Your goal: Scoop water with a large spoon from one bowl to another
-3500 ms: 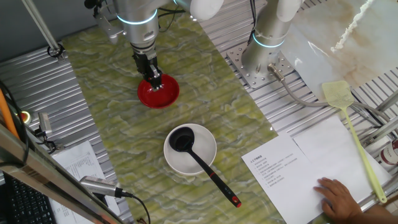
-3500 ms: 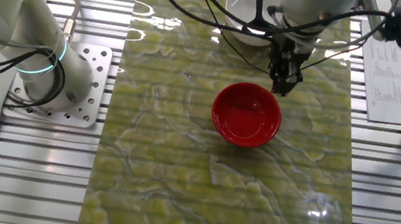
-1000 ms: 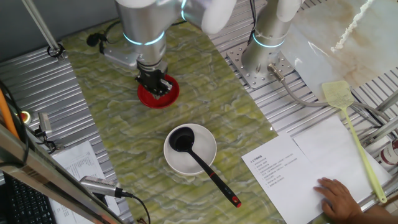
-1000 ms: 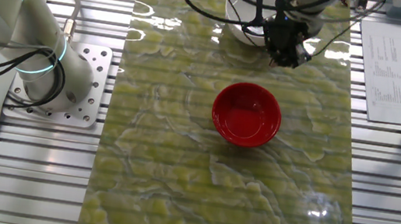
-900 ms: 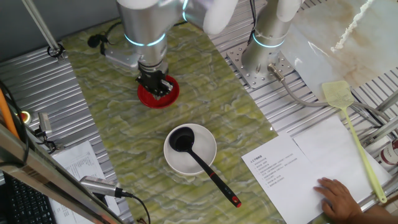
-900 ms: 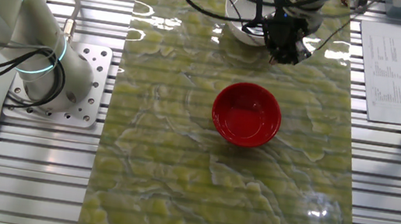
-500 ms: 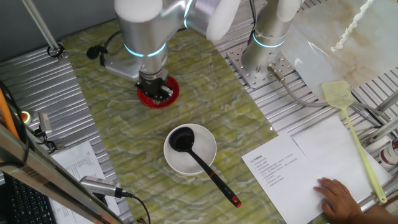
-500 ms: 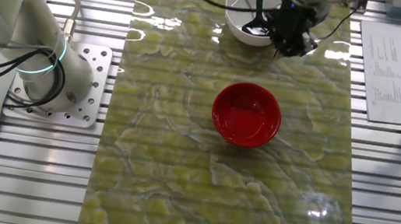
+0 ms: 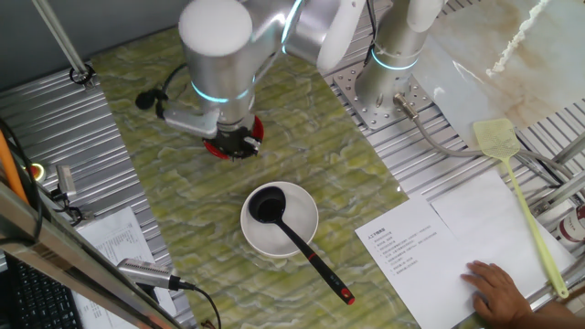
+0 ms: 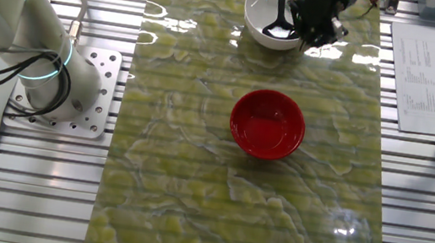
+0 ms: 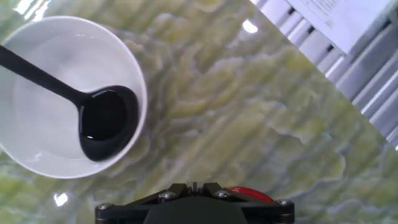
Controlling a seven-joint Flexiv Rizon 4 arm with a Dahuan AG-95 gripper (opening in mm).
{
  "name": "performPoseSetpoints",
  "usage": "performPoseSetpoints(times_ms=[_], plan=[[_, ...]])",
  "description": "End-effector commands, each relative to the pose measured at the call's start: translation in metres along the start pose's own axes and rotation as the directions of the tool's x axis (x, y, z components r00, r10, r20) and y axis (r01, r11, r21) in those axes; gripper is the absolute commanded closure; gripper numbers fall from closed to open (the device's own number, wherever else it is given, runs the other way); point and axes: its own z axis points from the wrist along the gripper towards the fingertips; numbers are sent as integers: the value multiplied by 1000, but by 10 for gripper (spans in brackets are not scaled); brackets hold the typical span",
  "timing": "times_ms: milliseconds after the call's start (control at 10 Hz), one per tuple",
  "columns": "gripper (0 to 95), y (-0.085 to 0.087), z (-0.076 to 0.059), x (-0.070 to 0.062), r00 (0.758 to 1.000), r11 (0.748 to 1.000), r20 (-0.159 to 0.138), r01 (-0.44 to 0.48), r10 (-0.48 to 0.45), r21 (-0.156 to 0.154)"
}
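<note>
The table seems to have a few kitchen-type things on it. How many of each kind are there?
Bowls: 2, a white bowl and a red bowl
Ladles: 1, a black ladle lying in the white bowl
Fly swatters: 1, a yellow-green fly swatter off to the side
Total: 4

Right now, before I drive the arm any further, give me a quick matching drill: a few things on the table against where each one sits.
Things:
1. black ladle
2. red bowl
3. fly swatter
4. gripper

Places:
A. mid-mat, nothing in it
B. off the mat, by the papers
C. cup resting in the white bowl
D. above the mat beside the white bowl

Pairs: 1-C, 2-A, 3-B, 4-D
</note>
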Motion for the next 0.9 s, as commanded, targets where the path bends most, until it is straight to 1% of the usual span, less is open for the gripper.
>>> performPoseSetpoints(times_ms=[100,300,400,700,800,900], plan=[[950,5,-2,-6,1000,1000,0,22,-22,2],[950,8,-4,-10,999,999,5,54,-54,-1],[950,8,-4,-10,998,998,5,68,-68,-1],[950,8,-4,-10,998,998,5,65,-65,-1],[950,8,-4,-10,996,996,3,86,-86,-1],[950,8,-4,-10,988,988,-15,152,-152,-6]])
